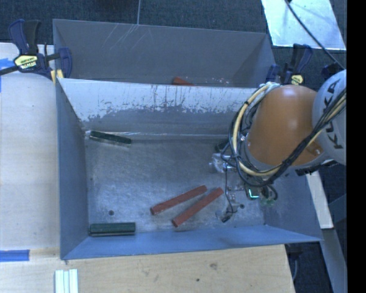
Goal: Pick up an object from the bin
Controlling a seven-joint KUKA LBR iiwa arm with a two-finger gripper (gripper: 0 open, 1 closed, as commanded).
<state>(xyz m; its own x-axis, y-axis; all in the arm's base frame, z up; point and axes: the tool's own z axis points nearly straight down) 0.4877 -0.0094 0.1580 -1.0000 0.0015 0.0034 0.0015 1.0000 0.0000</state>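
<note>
Two reddish-brown flat sticks lie low in the grey metal bin (73,182): the upper stick (178,200) and the lower stick (197,207), whose right end sits just beside my pincer (230,207). Whether it is released or clenched, I cannot tell. I judge this the approach; next the pincer must settle squarely over that end.

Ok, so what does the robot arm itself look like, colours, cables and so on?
A rounded orange-brown cover caps the wrist, ringed by looping black, yellow and white cables. Behind it is a white arm link with black KUKA lettering. The end effector is small, dark and metallic, with a green light nearby.
</note>
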